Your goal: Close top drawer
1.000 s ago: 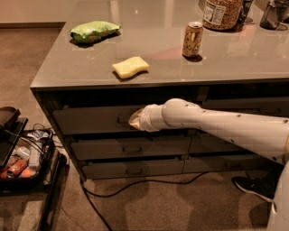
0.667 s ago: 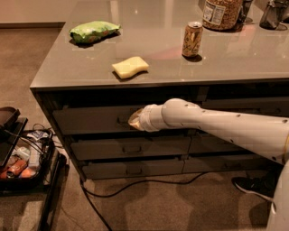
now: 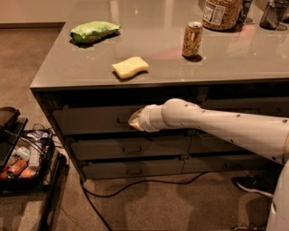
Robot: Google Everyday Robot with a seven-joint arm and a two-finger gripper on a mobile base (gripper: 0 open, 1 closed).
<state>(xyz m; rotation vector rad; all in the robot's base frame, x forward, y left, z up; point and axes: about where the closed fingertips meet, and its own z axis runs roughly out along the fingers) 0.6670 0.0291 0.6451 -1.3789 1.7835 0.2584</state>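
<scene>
Black cart [image 3: 9,135], far left: one, standing on the floor beside the table, loaded with clutter I cannot make out.
Table [image 3: 253,63]: one, with a glossy grey top over a dark bank of drawers.
On top, left to right: one green bag [image 3: 94,31], one yellow sponge [image 3: 130,66], one can [image 3: 192,39], one jar [image 3: 220,13].
Top drawer [image 3: 90,119]: directly under the table's edge, its wide front running left to right. It seems to stand slightly proud of the frame, so I judge it not fully shut.
Lower drawers [image 3: 131,148]: two counted beneath it in the left stack.
Hand [image 3: 135,121]: one, at the end of the white arm [image 3: 216,126] reaching in from the right. It is at the drawer front near its middle, apparently touching. Cannot tell whether it is open or closed; nothing seen held.
Key relation: the panel lies straight ahead of the hand, its long axis roughly along the arm, and the push likely goes square into the table.
Floor: one black cable [image 3: 135,184].
</scene>
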